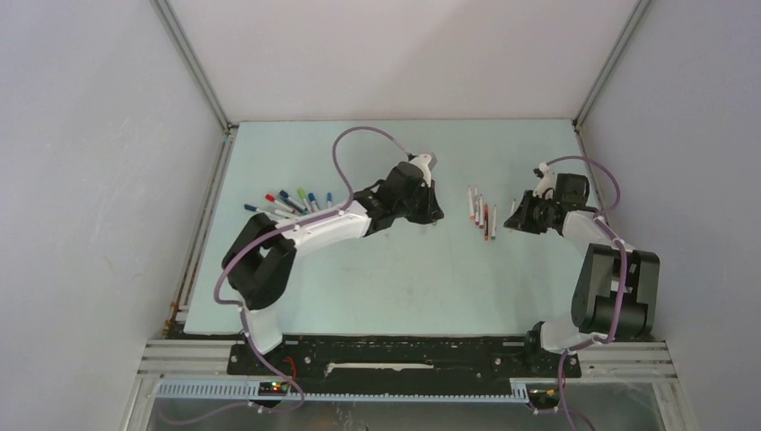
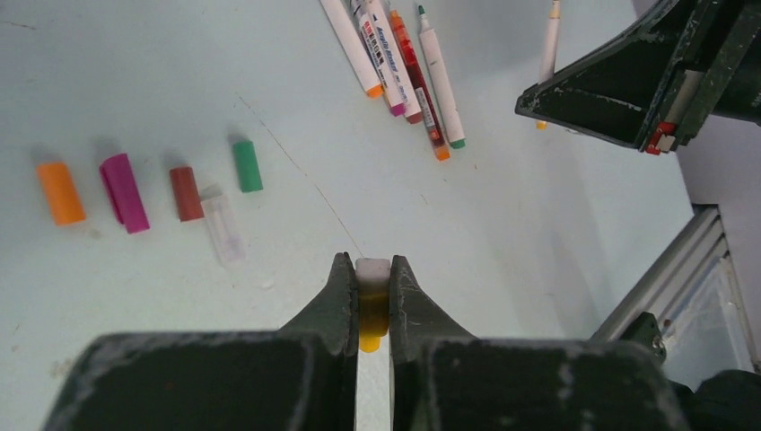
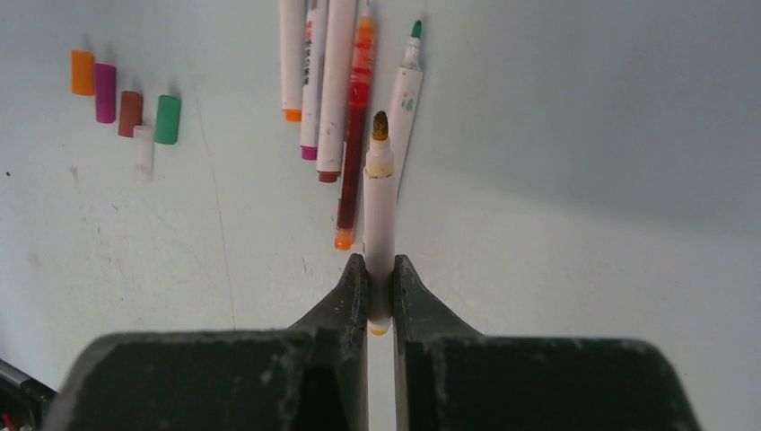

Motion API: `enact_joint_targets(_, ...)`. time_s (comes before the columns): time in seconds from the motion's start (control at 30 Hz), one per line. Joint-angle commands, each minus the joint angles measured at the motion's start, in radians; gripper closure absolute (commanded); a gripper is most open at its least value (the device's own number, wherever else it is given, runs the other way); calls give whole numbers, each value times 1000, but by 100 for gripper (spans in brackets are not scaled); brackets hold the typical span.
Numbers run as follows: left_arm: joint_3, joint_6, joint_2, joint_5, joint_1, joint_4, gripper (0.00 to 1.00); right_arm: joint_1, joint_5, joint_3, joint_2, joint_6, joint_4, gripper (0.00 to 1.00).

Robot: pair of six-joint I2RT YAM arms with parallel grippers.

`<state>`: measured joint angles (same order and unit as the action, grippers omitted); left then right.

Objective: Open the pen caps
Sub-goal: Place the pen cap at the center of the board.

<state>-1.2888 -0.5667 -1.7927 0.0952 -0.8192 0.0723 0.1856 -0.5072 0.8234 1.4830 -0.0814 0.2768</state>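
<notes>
The left gripper (image 2: pixel 368 269) is pressed together on a yellow cap (image 2: pixel 372 314), whose long axis runs along the fingers with a pale end at the tips. Opposite, the right gripper (image 3: pixel 380 269) pinches a white pen barrel (image 3: pixel 380 202) low on its shaft, with the bare yellowish-brown nib pointing away (so this cap is already off, by the look of it). From the left gripper, the row of loose caps (image 2: pixel 124 191) lies ahead and to its left on the table (image 2: pixel 538 233). They are orange, purple, brown, clear and green, set side by side with their long axes roughly parallel. The left arm is nearer that row, and setting the yellow cap beside the green one probably calls for a leftward swing. The uncapped pens (image 3: pixel 328 81) lie just ahead of the right gripper, parallel to its barrel.
</notes>
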Motion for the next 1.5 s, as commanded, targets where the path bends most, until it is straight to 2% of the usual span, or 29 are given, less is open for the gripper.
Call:
enact_joint_targets(0.0, -163, 42, -101, -41, -16, 113, 95, 6, 1, 33, 45, -35, -17, 93)
enact_joint_targets(0.27, -332, 60, -265, -59, -26, 212, 95, 35, -23, 57, 105, -38, 6, 92)
enact_joint_targets(0.47, -404, 64, -348, -48, -28, 240, 93, 38, -29, 63, 123, -41, 11, 92)
enact_joint_targets(0.8, -477, 61, -430, -44, -29, 274, 91, 40, -24, 78, 157, -37, 29, 89)
enact_joint_targets(1.2, -533, 68, -488, -63, -30, 326, 84, 40, -20, 100, 197, -16, 62, 84)
enact_joint_targets(1.47, -585, 70, -522, -70, -29, 376, 75, 41, -20, 112, 211, -6, 83, 75)
